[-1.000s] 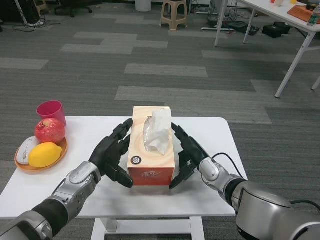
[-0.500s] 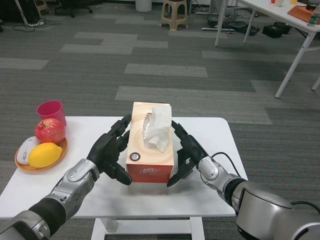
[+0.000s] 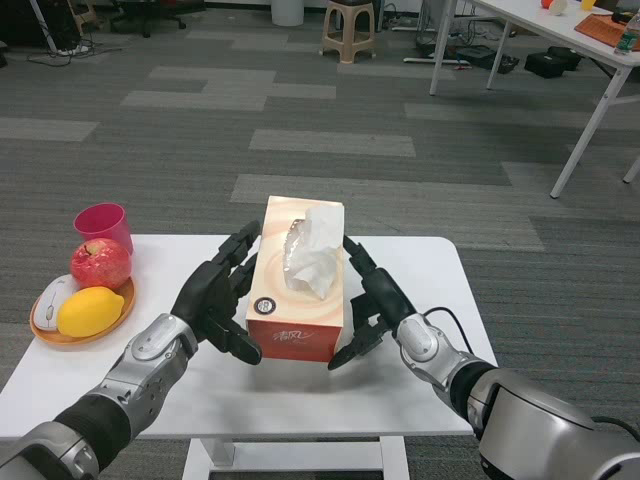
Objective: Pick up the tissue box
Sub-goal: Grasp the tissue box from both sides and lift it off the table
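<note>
Beyond the left hand [image 3: 222, 298], out to its far left, a pink cup [image 3: 102, 224] is standing behind an orange plate [image 3: 52, 337] that is carrying a red apple [image 3: 100, 263], a lemon [image 3: 90, 309] and a white computer mouse [image 3: 49, 301], all well apart from the action and unmoved. The left hand, fingers spread flat, is pressing against the left side of the tissue box [image 3: 296, 290]. The box is sitting squeezed between the two palms, and it is now riding higher than a second ago: its near end is tipping up and its base seems to be coming off the white worktop [image 3: 420, 258], with a tissue [image 3: 312, 253] poking out of the top. On its other side the right hand [image 3: 368, 305], fingers likewise spread, is pushing inward against the right face. Both hands are rising together, so the squeeze looks to be holding and the lift is probably under way, though the grip depends on steady pressure from both sides.
</note>
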Controlling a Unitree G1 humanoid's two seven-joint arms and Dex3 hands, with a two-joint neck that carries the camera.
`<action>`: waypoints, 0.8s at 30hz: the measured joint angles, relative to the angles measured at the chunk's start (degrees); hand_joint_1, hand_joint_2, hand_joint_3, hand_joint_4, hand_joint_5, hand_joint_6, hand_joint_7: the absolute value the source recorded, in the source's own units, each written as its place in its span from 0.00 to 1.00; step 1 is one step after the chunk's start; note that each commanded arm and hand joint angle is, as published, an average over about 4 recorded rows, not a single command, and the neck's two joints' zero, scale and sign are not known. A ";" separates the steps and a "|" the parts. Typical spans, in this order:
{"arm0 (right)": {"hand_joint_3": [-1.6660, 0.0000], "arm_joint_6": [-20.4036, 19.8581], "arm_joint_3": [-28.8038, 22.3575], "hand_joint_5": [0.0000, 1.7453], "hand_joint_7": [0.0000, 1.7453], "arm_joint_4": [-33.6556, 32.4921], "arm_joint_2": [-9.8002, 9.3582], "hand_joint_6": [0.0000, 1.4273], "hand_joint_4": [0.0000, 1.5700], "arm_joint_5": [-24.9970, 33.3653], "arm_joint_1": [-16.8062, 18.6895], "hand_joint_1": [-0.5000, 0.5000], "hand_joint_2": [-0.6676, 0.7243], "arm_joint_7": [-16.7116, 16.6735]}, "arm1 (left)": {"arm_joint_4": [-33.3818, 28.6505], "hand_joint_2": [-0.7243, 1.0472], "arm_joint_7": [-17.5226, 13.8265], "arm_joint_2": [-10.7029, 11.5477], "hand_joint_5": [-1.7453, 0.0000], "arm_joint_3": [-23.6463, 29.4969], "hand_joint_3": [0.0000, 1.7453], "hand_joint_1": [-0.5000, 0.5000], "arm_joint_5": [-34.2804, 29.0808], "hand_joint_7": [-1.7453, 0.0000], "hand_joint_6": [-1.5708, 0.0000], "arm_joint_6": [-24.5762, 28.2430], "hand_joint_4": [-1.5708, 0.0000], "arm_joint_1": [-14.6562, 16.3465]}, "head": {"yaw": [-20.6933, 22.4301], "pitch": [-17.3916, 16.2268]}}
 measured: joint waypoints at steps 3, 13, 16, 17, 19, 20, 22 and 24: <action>0.87 0.00 -0.28 0.83 0.16 -0.65 -0.30 0.00 0.80 -0.01 0.08 0.08 0.18 0.12 | -0.17 0.20 0.00 0.00 0.85 0.15 0.00 1.00 0.00 1.00 1.00 0.00 1.00 0.00 | -0.02 0.10; 0.86 0.00 -0.98 0.83 0.16 -2.21 -1.29 0.00 0.78 -0.01 0.13 0.08 0.18 0.61 | -0.47 0.20 0.00 0.00 0.87 0.54 0.00 1.00 0.00 1.00 1.00 0.00 1.00 0.00 | -0.14 0.38; 0.86 0.00 -1.13 0.83 0.16 -2.44 -1.50 0.00 0.77 -0.01 0.13 0.08 0.18 0.60 | -1.00 0.20 0.00 0.00 0.85 0.72 0.00 1.00 0.00 1.00 1.00 0.00 1.00 0.00 | -0.15 0.42; 0.86 0.00 -1.17 0.83 0.16 -2.53 -1.58 0.00 0.77 -0.01 0.14 0.08 0.18 0.60 | -1.23 0.20 0.00 0.01 0.85 0.79 0.00 1.00 0.00 1.00 1.00 0.00 1.00 0.00 | -0.16 0.43; 0.86 0.00 -1.19 0.83 0.18 -2.86 -1.83 0.00 0.76 -0.01 0.14 0.08 0.18 0.61 | -1.66 0.20 0.00 0.01 0.82 0.92 0.00 1.00 0.00 1.00 1.00 0.00 1.00 0.00 | -0.17 0.44; 0.86 0.00 -1.20 0.83 0.19 -3.02 -1.95 0.00 0.76 -0.01 0.14 0.08 0.18 0.62 | -1.76 0.20 0.00 0.01 0.82 0.94 0.00 1.00 0.00 1.00 1.00 0.00 1.00 0.00 | -0.17 0.44; 0.86 0.00 -1.22 0.83 0.19 -3.29 -2.13 0.00 0.76 -0.01 0.14 0.08 0.18 0.63 | -1.90 0.20 0.00 0.01 0.84 0.97 0.00 1.00 0.00 1.00 1.00 0.00 1.00 0.00 | -0.17 0.44; 0.86 0.00 -1.24 0.83 0.18 -3.40 -2.18 0.00 0.76 -0.01 0.14 0.08 0.18 0.63 | -2.01 0.20 0.00 0.02 0.85 1.01 0.00 1.00 0.00 1.00 1.00 0.00 1.00 0.00 | -0.15 0.44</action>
